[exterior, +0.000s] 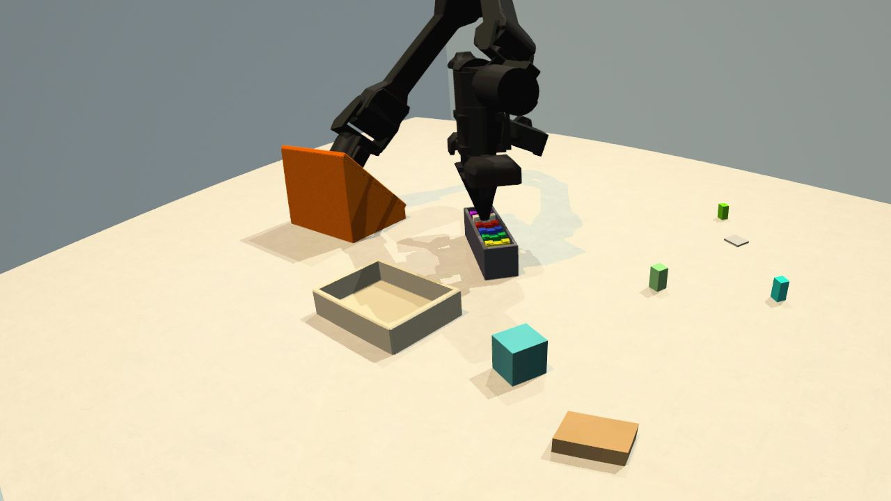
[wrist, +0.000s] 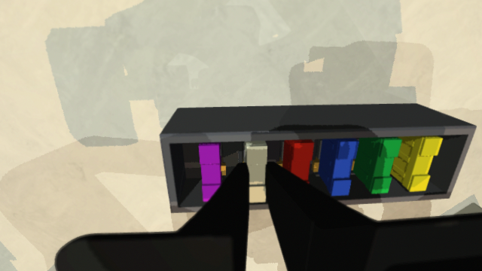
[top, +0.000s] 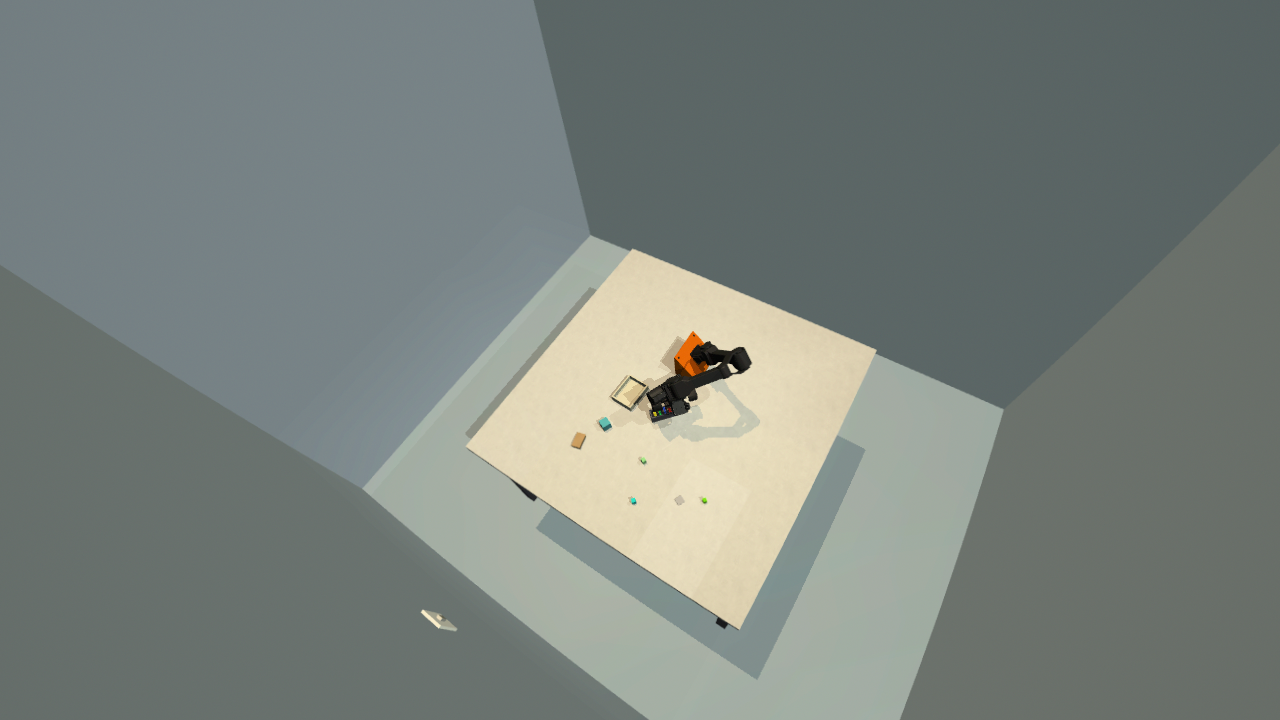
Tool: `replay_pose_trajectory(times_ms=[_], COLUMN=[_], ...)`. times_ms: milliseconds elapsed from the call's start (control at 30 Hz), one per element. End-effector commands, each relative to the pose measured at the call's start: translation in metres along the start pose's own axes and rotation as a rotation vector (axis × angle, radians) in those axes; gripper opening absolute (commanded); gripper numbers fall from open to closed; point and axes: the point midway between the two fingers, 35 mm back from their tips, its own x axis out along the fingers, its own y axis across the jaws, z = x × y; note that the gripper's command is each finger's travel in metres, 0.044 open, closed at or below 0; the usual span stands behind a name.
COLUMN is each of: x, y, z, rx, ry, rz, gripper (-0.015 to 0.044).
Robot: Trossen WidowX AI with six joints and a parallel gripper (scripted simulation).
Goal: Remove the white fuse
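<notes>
Nearest in the exterior view, a flat tan slab (exterior: 594,436) is laid on the table (exterior: 155,386), and behind it a teal cube (exterior: 519,352) is placed. A little further, the tray (exterior: 387,304) is found: a shallow square box with grey walls, and nothing is seen inside it. To the right, well apart, a green block (exterior: 658,276), a small teal block (exterior: 779,288), a grey tile (exterior: 736,239) and a bright green block (exterior: 722,210) are scattered.

Just behind the tray the fuse block (wrist: 316,122) is placed, a long dark box open at the top. In the wrist view six fuses are held upright in it, in one row: a purple fuse (wrist: 209,169), the white fuse (wrist: 256,162), a red fuse (wrist: 298,158), a blue fuse (wrist: 340,165), a green fuse (wrist: 380,162) and a yellow fuse (wrist: 416,162).

The gripper (wrist: 257,174) is lowered from above into the block, and its two black fingers are closed on the two sides of the white fuse, with only a narrow gap, which is filled by the fuse. The white fuse is seated in its slot, between the purple and the red one. One finger passes near the purple fuse and the other near the red fuse; whether they are touched cannot be told.

Furthest, an orange wedge (exterior: 330,194) is seen at the foot of the arm (exterior: 398,81).
</notes>
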Motion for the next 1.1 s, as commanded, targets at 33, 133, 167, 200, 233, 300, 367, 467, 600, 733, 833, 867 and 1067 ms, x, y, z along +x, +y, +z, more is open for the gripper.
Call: replay_pose_trajectory(times_ms=[33, 133, 167, 200, 233, 300, 367, 467, 600, 733, 833, 867, 1067], x=[-0.003, -0.004, -0.005, -0.005, -0.006, -0.007, -0.008, -0.009, -0.011, -0.013, -0.015, -0.015, -0.018], y=[-0.001, -0.001, -0.001, -0.001, -0.001, -0.001, -0.001, -0.001, -0.001, -0.001, -0.001, -0.001, -0.001], z=[0.000, 0.000, 0.000, 0.000, 0.000, 0.000, 0.000, 0.000, 0.000, 0.000, 0.000, 0.000, 0.000], rx=[-0.005, -0.005, -0.005, -0.005, -0.005, -0.004, -0.004, -0.004, -0.003, -0.003, -0.003, -0.002, -0.002], ry=[0.001, 0.001, 0.001, 0.001, 0.001, 0.001, 0.001, 0.001, 0.001, 0.001, 0.001, 0.001, 0.000], rz=[-0.002, -0.002, -0.002, -0.002, -0.002, -0.002, -0.002, -0.002, -0.002, -0.002, -0.002, -0.002, -0.001], gripper=[0.0000, 0.0000, 0.0000, 0.0000, 0.0000, 0.0000, 0.0000, 0.0000, 0.0000, 0.0000, 0.0000, 0.0000, 0.0000])
